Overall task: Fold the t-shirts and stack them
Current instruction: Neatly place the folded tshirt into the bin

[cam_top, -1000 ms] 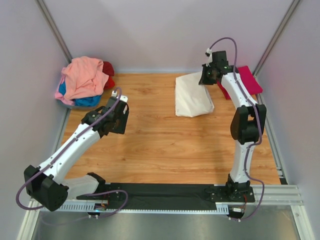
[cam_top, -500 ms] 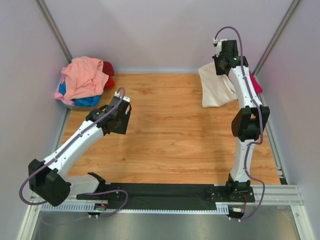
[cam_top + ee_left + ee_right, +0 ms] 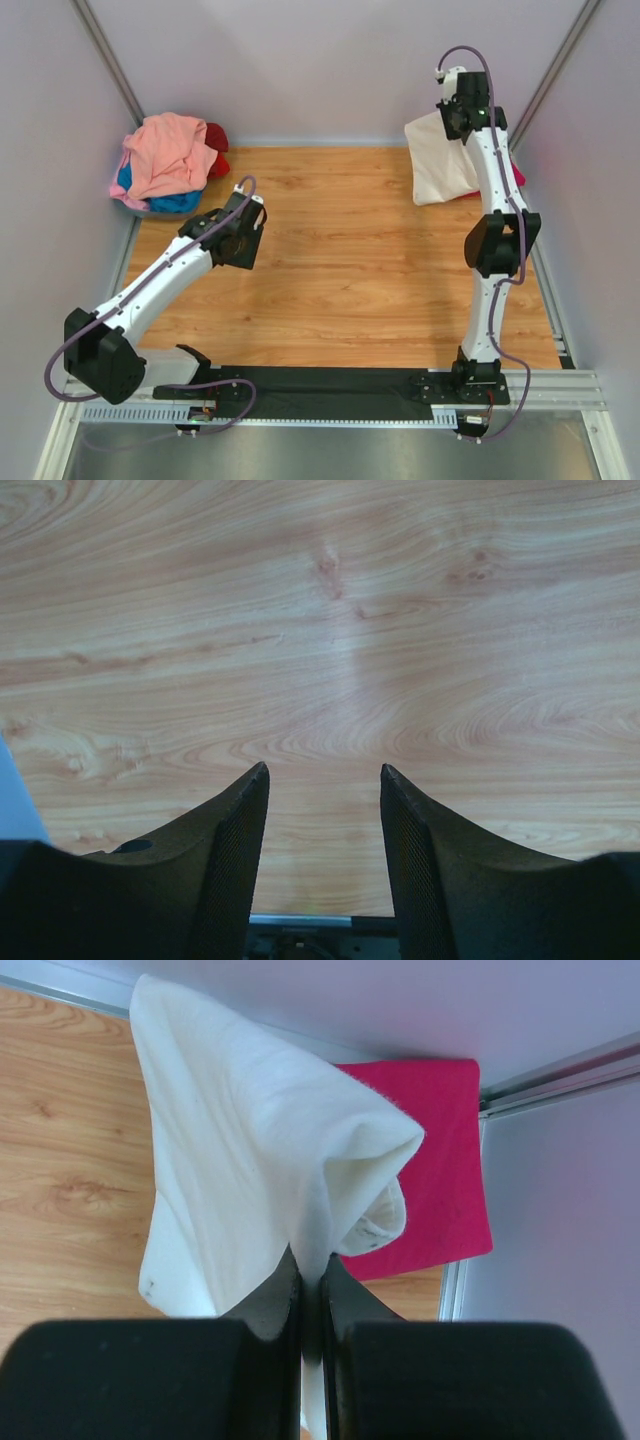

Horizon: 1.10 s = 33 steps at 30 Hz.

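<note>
The right gripper [image 3: 310, 1265] has its jaws pinched tight on a bunched fold of the cream-white t-shirt [image 3: 250, 1160]. From the wrist view the cloth comes straight out of the narrow slit between the two black fingers [image 3: 265, 1305] and fans away from them. Seen from above, that arm stands tall at the far right corner of the table [image 3: 350, 270], with the right gripper [image 3: 462, 122] up high and the cream-white t-shirt [image 3: 440, 165] hanging from it in a loose folded sheet, lifted rather than lying flat. Whether its lower edge touches the wood I cannot tell.

Beneath and behind it lies the magenta t-shirt [image 3: 435, 1160], folded into a flat rectangle in the far right corner against the wall. From overhead only a sliver of that magenta t-shirt [image 3: 517, 175] shows past the arm.

Over on the left, the left gripper [image 3: 323, 775] has its jaws parted with nothing between them, only bare wood grain of the table [image 3: 320, 630] showing in the gap. From above, the left gripper [image 3: 243, 248] sits over the left part of the table, well apart from any cloth.

In the far left corner there is a heap: the salmon-pink t-shirt [image 3: 165, 150] crumpled on top, the blue t-shirt [image 3: 165, 200] peeking out underneath at the near side, and the red t-shirt [image 3: 215, 150] poking out at the right of the heap.
</note>
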Each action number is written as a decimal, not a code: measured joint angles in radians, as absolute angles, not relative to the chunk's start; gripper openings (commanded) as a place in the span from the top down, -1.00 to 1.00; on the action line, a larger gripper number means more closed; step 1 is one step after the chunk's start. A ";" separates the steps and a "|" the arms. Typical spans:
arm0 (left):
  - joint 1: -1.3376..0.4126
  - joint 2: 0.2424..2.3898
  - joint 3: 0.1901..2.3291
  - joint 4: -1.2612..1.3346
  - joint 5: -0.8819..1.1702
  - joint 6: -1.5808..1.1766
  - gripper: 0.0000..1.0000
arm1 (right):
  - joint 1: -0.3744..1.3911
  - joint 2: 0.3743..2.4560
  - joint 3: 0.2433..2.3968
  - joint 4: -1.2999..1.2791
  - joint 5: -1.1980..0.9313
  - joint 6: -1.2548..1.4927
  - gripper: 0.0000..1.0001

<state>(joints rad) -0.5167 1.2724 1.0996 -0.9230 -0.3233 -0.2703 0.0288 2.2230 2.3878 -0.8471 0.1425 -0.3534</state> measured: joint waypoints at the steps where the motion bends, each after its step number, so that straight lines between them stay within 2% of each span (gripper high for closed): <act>1: -0.517 1.275 1.100 -0.923 -0.323 -0.270 -0.11 | 0.025 2.223 2.395 -0.847 0.138 -0.355 0.99; 13: -0.517 1.315 1.100 -0.923 -0.320 -0.266 -0.11 | -0.066 2.223 2.434 -0.833 0.096 -0.364 1.00; 27: -0.517 1.330 1.100 -0.923 -0.318 -0.263 -0.09 | -0.117 2.225 2.475 -0.823 -0.053 -0.372 0.99; 33: -0.517 1.340 1.100 -0.923 -0.312 -0.263 -0.08 | -0.148 2.278 2.486 -0.781 -0.070 -0.372 1.00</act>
<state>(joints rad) -0.5167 1.3399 1.0996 -0.9230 -0.3119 -0.2626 -0.1478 2.2776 2.4863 -0.7811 -0.0696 -0.3721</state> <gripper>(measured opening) 0.544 0.035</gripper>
